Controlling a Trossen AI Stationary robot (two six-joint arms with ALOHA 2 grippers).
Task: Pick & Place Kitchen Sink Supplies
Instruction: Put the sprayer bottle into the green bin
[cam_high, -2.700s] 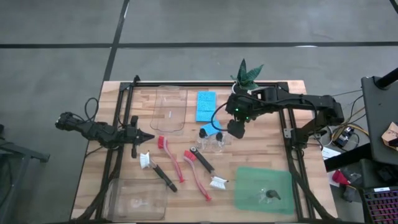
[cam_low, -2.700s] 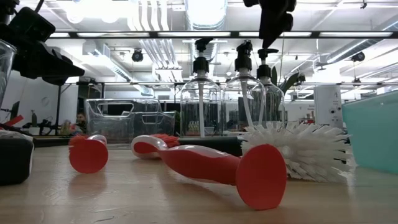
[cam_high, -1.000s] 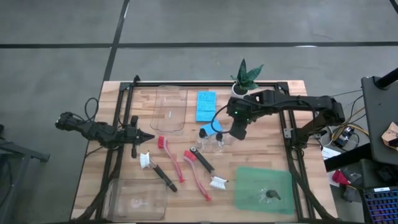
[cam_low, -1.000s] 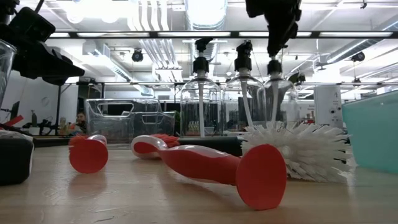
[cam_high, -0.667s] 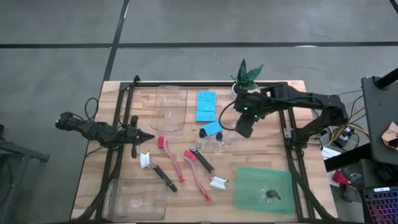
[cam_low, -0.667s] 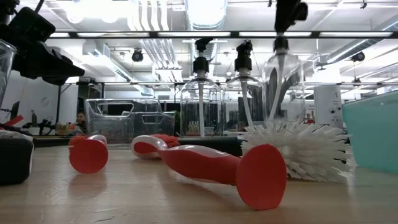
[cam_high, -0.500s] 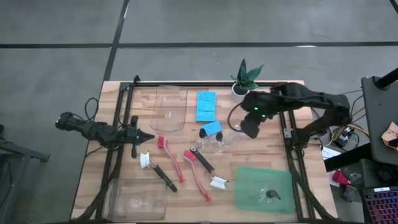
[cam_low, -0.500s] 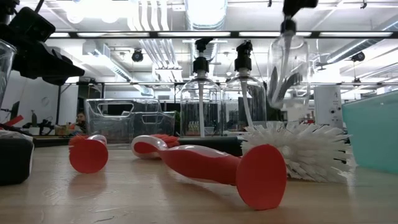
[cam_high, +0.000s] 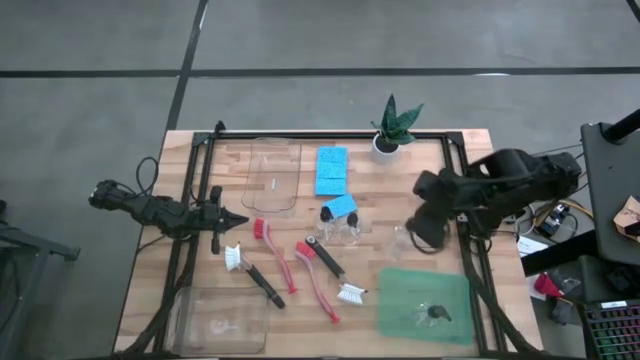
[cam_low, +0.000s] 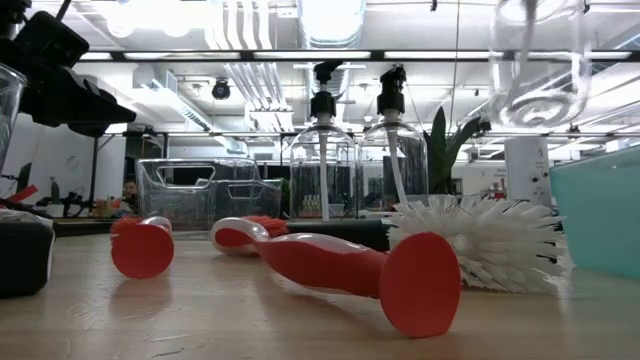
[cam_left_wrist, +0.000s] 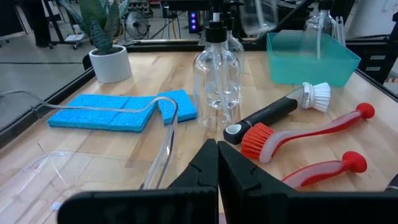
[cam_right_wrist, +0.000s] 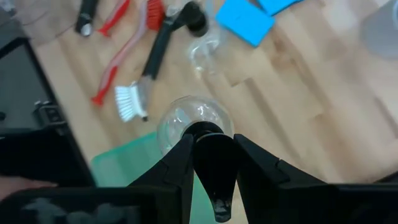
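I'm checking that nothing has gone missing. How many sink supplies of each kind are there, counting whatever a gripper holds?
Flat bright-blue rectangular sponges: 3
Long red-handled dish brushes: 2
Long black-handled dish brushes with white bristles: 2
Clear pump bottles with black tops: 4, one held by the right gripper
Total: 11

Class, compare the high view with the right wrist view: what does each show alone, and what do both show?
Only the high view shows the idle left gripper. Only the right wrist view shows the right gripper clamped on the pump top of a clear bottle. Both show the plant's pot, a clear tray, the blue sponges, the brushes and the green bin.
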